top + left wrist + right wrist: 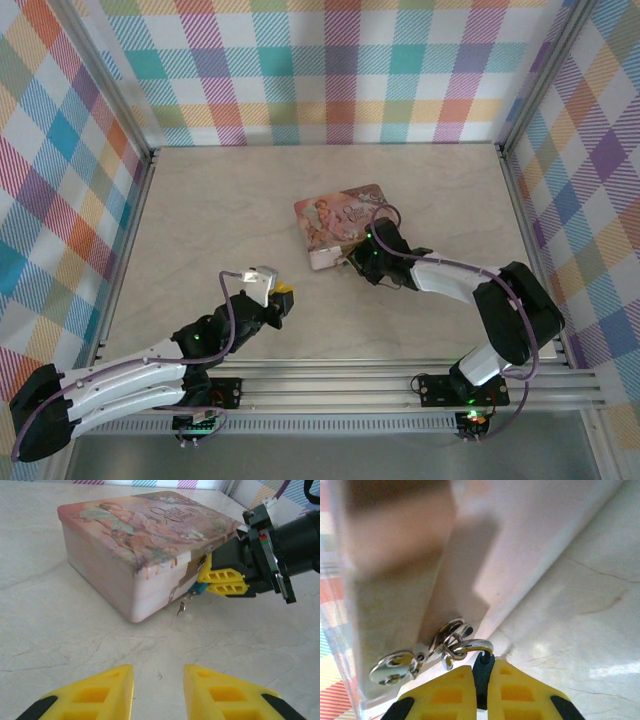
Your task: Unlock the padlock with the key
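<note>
A pink tin (338, 225) with pictures printed on it is seen lying flat on the table (200, 210), close to the middle and a little toward the right edge. The lid of the tin is down. The padlock (199, 589) is tiny and teal-blue, much smaller than the tin. It is found on the side of the tin that is turned toward the near edge of the table, and it is hung on the tin's metal clasp (395, 669). Its thin shiny shackle (475, 644) is hooked through a loop of that clasp. The right pincer (206, 581) is pressed together on the padlock, with one yellow finger on each side of its body. A small metal piece (181, 608) is seen hanging just under the padlock, close to the table top. Whether it is the key cannot be told. The left pincer (159, 676) is seen nearer the near edge of the table, left of the middle and well apart from the tin. It is pointed toward the tin and the padlock. Its two yellow fingers are held apart, and nothing is held between them.
</note>
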